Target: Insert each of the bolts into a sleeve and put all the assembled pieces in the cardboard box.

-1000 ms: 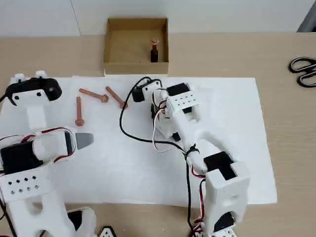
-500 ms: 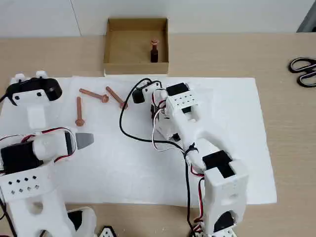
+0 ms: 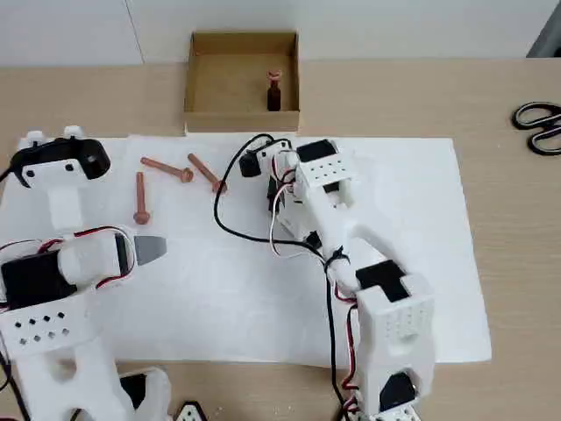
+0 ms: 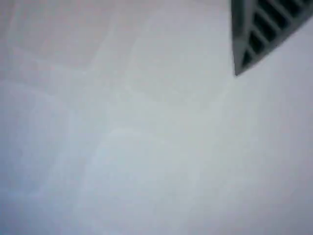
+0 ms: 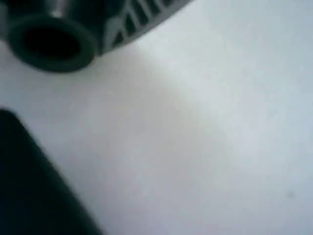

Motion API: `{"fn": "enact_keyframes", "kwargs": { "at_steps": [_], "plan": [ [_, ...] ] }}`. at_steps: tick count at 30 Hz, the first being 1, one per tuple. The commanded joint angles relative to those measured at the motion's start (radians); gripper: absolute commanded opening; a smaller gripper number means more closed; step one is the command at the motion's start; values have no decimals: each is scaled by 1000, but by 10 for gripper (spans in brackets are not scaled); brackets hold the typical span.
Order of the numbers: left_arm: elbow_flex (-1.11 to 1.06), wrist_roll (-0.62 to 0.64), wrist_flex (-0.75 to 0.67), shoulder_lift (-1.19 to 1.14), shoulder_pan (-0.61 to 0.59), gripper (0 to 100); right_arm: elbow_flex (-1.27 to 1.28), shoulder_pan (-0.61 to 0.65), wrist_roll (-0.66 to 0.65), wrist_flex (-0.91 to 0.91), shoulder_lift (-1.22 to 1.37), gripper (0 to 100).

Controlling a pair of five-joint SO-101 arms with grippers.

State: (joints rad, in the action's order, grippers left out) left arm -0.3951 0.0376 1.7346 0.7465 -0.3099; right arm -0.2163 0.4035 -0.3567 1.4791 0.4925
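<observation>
Right wrist view: looks like the sleeve-grabbing step, black sleeve (image 5: 51,44) right by the right gripper (image 3: 277,189), can't tell if clamped yet, nearest bolt (image 3: 207,173) lying near it, so probably needs a firm hold before threading.

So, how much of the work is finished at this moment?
Done: one bolt-in-sleeve piece stands in the cardboard box. In hand: a black sleeve is at the right gripper, no bolt in it. Left: three loose bolts on the white sheet need sleeves and boxing.
</observation>
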Motion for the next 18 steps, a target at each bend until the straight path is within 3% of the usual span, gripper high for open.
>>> {"fn": "enact_keyframes", "kwargs": {
  "at_steps": [1,7,15,18],
  "plan": [
    [12,5,11,9,-3,320,-155,-7,-3,160,-12,5],
    [13,2,11,2,0,320,-239,-101,54,205,-68,4],
    [124,-78,12,-8,2,320,-140,-180,77,205,-298,4],
    [177,-129,12,-110,-2,320,-104,-185,78,203,-377,4]
  ]
}}
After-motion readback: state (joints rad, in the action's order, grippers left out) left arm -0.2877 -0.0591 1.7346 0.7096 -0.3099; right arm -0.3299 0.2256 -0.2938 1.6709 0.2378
